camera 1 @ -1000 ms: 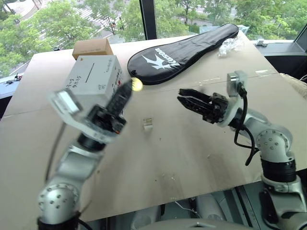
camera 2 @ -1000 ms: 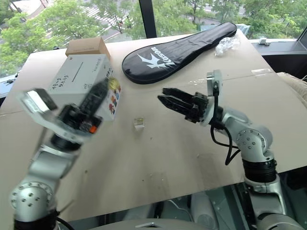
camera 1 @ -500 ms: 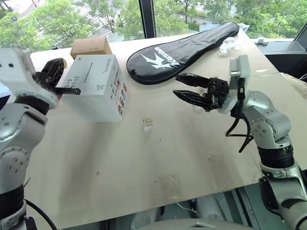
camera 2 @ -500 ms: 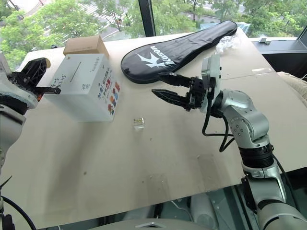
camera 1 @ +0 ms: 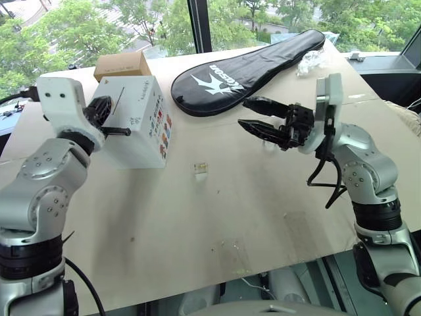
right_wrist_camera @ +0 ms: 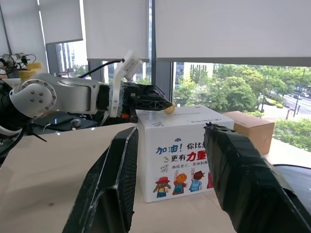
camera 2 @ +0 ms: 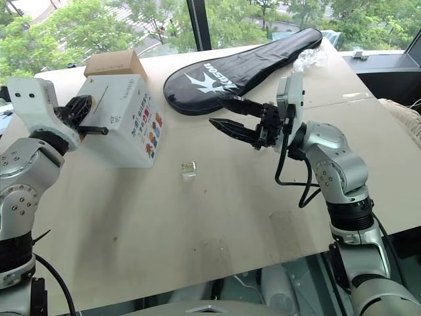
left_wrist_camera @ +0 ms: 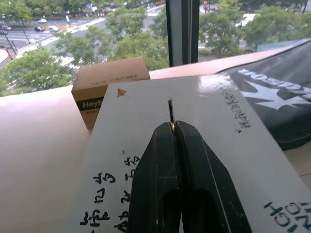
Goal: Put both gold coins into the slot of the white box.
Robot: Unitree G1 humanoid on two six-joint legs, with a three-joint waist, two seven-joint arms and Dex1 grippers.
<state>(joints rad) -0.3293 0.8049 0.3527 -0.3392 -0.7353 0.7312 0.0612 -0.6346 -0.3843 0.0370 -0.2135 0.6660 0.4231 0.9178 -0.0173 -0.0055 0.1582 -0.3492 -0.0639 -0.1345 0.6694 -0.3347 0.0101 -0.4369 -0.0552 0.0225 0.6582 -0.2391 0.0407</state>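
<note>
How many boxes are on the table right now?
2: the white box under the left gripper, and a brown cardboard box right behind it by the window.

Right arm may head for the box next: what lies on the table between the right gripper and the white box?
In the head views, between the right gripper and the white box is bare table; a small clear plastic holder sits nearer the robot, off that line.

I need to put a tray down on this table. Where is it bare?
The widest bare stretch is the table's near half, in front of the small clear holder. The far side is crowded: white box, brown box, black racket cover, crumpled plastic.
</note>
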